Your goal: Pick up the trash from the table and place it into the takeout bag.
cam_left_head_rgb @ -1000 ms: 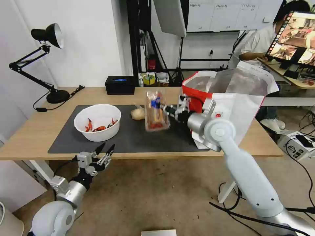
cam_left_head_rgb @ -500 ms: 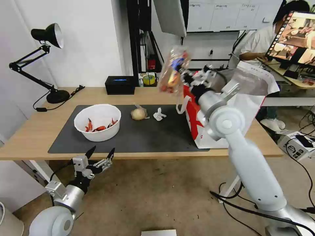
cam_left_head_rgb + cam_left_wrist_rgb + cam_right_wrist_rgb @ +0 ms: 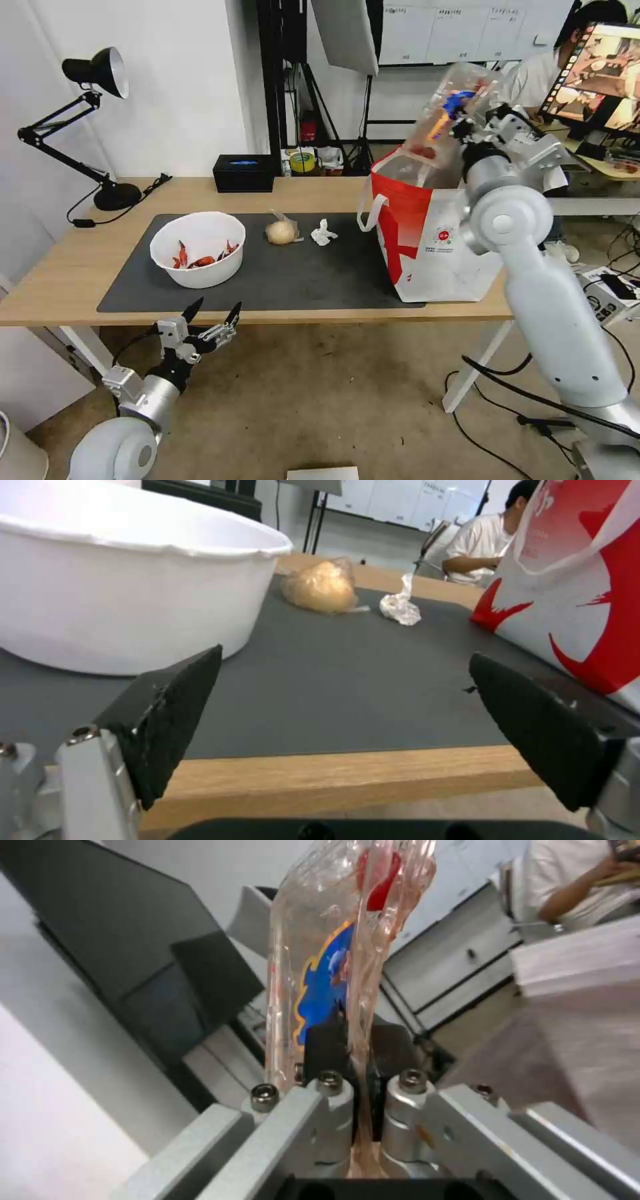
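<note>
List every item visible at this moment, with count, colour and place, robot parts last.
clear plastic tray: 1, clear with red bits and a blue label, held in the air above the takeout bag's open mouth
takeout bag: 1, white and red, foil-lined, on the table's right end
white bowl: 1, white with red shells, on the mat's left
wrapped bun: 1, beige, mid-mat
tissue: 1, white, beside the bun
mat: 1, dark grey, on the table
table: 1, light wood
black box: 1, table's back edge
desk lamp: 1, black, back left
left hand: open, low before the table's front edge
right hand: shut on the tray
</note>
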Controlling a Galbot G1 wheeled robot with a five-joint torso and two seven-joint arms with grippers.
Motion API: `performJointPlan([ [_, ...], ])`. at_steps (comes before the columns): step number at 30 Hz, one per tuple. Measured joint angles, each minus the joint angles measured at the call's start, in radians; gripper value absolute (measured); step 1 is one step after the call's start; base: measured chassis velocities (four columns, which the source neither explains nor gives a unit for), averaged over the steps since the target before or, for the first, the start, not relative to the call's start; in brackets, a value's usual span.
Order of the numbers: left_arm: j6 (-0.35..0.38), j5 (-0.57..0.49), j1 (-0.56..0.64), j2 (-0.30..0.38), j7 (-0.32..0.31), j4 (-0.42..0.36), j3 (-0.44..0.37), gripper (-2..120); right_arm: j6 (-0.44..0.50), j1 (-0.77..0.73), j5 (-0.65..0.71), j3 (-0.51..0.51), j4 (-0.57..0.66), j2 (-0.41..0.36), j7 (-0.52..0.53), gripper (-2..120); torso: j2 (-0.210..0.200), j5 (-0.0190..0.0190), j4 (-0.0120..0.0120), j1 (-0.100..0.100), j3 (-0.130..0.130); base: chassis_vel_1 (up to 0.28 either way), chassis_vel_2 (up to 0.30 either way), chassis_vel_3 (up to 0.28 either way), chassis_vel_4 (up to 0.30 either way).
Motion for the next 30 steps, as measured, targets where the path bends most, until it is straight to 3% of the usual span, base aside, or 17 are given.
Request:
performJointPlan([
  [5,0.001,-0.003,-0.003,-0.002,-0.004,0.0,0.004,100,-0.028,-0.022,-0.016,-0.011,0.001,0.006,0.009,0,0.0,-0.0001,0.0002,0.0,0.0,0.0,0.0,0.0,0.0],
  [12,0.001,-0.007,-0.001,-0.011,-0.007,-0.003,0.01,100,-0.065,-0.037,0.126,-0.006,0.014,0.022,0.047,0,0.0,-0.0003,0.0002,0.0,0.0,0.0,0.0,0.0,0.0],
  [20,0.001,-0.006,-0.004,-0.014,-0.007,-0.003,0.016,100,-0.076,-0.044,0.18,-0.004,0.024,0.026,0.091,1,0.0,-0.0003,0.0002,0.0,0.0,0.0,0.0,0.0,0.0],
  [30,0.007,-0.013,-0.007,-0.02,-0.03,-0.009,0.015,100,-0.088,-0.054,0.226,0.0,0.029,0.032,0.107,36,0.0,-0.0002,0.0002,0.0,0.0,0.0,0.0,0.0,0.0],
])
